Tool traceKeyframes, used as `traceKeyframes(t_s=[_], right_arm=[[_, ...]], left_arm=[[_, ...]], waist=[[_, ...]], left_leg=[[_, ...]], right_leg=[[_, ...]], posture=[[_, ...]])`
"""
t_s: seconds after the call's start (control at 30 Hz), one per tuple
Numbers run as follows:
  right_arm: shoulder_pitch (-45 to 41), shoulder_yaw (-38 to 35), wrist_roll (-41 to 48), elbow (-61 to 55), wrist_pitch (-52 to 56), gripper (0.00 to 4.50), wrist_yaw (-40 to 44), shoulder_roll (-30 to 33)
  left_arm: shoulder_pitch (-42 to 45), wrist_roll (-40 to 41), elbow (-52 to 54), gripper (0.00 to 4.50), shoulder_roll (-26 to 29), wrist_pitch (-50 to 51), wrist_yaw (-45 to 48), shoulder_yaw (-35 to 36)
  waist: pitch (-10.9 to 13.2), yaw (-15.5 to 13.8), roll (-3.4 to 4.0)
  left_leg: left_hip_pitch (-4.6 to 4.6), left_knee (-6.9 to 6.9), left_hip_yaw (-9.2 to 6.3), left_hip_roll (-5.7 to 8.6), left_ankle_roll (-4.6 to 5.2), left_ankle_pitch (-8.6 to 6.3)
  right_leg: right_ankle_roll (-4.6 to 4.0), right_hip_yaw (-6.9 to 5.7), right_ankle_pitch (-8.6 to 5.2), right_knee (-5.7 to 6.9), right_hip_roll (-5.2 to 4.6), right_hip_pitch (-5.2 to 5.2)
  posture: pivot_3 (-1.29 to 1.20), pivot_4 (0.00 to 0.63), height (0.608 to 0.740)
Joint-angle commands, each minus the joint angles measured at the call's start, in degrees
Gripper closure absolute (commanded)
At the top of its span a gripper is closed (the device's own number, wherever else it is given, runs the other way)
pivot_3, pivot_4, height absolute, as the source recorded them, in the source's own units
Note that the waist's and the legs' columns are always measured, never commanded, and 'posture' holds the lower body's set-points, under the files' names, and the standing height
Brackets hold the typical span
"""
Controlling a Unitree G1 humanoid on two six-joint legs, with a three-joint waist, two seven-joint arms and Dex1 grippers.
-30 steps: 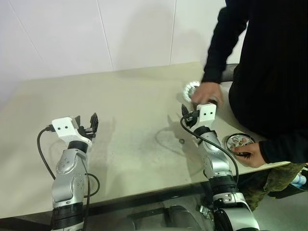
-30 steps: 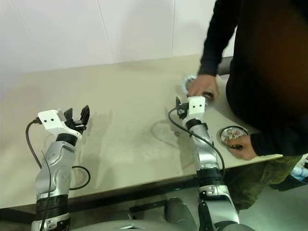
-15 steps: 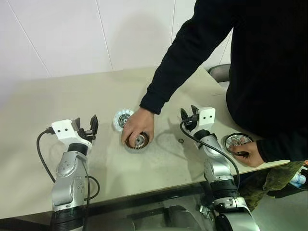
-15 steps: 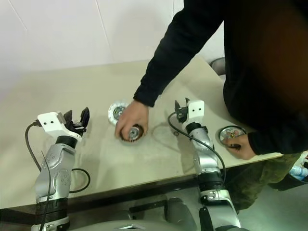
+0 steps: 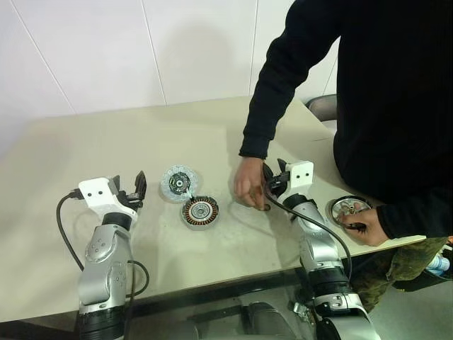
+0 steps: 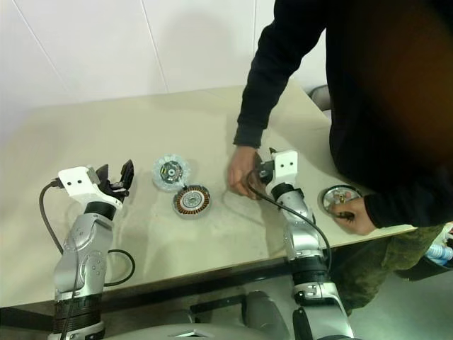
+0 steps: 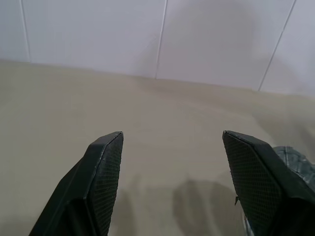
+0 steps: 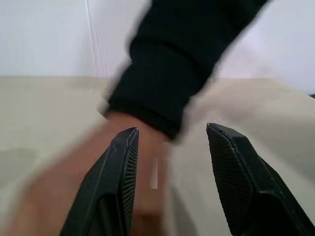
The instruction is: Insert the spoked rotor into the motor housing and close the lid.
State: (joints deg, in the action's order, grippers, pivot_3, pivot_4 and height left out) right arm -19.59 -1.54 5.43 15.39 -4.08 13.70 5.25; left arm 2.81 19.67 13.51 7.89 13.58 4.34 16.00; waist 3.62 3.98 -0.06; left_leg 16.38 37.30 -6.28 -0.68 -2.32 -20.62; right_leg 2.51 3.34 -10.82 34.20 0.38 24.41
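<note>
While a person sets out the parts, both grippers wait with fingers apart.

The rotor (image 5: 350,210) lies at the table's right edge under the person's hand (image 5: 368,225). The housing (image 5: 199,212) and lid (image 5: 177,182), placed half a second ago, now sit free near the left gripper (image 5: 127,188); the other hand (image 5: 250,190) withdraws toward the right gripper (image 5: 276,180), so work can start soon.

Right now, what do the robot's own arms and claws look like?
Both arms are jointed silver-grey metal with black bands. Each wrist carries a white block with two small dark dots, and a black cable loops alongside. The left claw and right claw each have two black fingers; their pads are finely cross-hatched.
</note>
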Motion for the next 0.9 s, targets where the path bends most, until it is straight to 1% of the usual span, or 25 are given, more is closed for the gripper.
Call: traceKeyframes(t_s=[0.03,0.1,0.23,0.37,0.5,0.63,0.73,0.9], right_arm=[[-3.56,-0.03,0.58,-0.90,-0.33,2.25,0.13,-0.30],[-4.61,-0.26,0.84,-0.45,-0.60,2.25,0.42,-0.03],[-5.72,-0.64,0.42,2.21,-2.12,2.25,0.05,0.37],[-7.05,-0.62,1.04,2.51,-2.35,2.25,-0.36,-0.56],[-7.65,-0.35,0.60,3.94,-3.44,2.25,-0.37,-0.80],[-7.86,-0.86,0.88,3.87,-3.94,2.25,-0.59,-0.61],[-6.86,-1.06,0.77,4.25,-4.49,2.25,-0.87,-0.66],[-6.87,-0.88,0.85,4.21,-4.21,2.25,-0.63,-0.95]], left_arm=[[1.77,-0.35,-0.27,1.06,-0.13,-2.20,-0.45,0.64],[2.21,-0.43,-0.44,1.06,0.10,-2.54,0.18,0.17],[3.27,-0.43,-2.37,1.06,0.15,-3.90,-0.41,1.44],[4.21,-0.45,-3.78,1.06,1.27,-4.55,1.25,1.27],[7.85,-0.45,-7.51,1.06,2.29,-6.08,0.89,2.54],[8.30,-0.39,-6.89,1.06,2.77,-5.78,1.74,1.84],[7.84,-0.42,-7.79,1.06,3.84,-5.65,2.24,2.56],[8.14,-0.15,-6.44,1.06,5.31,-4.52,1.93,3.07]], waist=[[0.00,-0.01,0.00],[0.00,-0.03,0.00],[-0.01,-0.04,-0.01],[-0.01,-0.04,-0.01],[-0.01,-0.04,-0.01],[-0.01,-0.03,0.00],[-0.01,-0.02,0.00],[-0.01,-0.01,0.00]], left_leg=[[0.00,0.00,0.00,0.00,0.00,0.00],[0.00,0.02,0.00,0.00,0.00,0.00],[0.00,0.04,0.00,0.00,0.00,0.00],[0.01,0.01,0.00,0.00,0.00,0.00],[0.01,0.02,-0.01,0.00,0.00,0.00],[0.00,0.03,0.00,0.00,0.00,0.01],[0.00,-0.01,-0.01,0.00,0.00,0.00],[0.00,0.00,-0.01,0.00,0.00,0.01]], right_leg=[[0.00,0.00,0.00,0.01,0.00,0.00],[0.00,0.00,0.00,0.02,0.00,0.00],[-0.01,0.00,0.00,0.01,0.00,-0.01],[0.00,0.00,0.01,-0.01,0.00,0.00],[0.00,0.00,0.01,0.00,0.00,0.00],[0.01,0.00,0.03,0.02,0.00,-0.01],[0.14,0.00,0.12,0.01,0.00,0.00],[0.16,0.00,0.13,0.02,0.00,0.00]], posture=[[0.00,0.000,0.740],[0.00,0.000,0.740],[0.00,0.000,0.740],[0.00,0.000,0.740],[0.00,0.000,0.740],[0.00,0.000,0.740],[0.00,0.000,0.740],[0.00,0.000,0.740]])
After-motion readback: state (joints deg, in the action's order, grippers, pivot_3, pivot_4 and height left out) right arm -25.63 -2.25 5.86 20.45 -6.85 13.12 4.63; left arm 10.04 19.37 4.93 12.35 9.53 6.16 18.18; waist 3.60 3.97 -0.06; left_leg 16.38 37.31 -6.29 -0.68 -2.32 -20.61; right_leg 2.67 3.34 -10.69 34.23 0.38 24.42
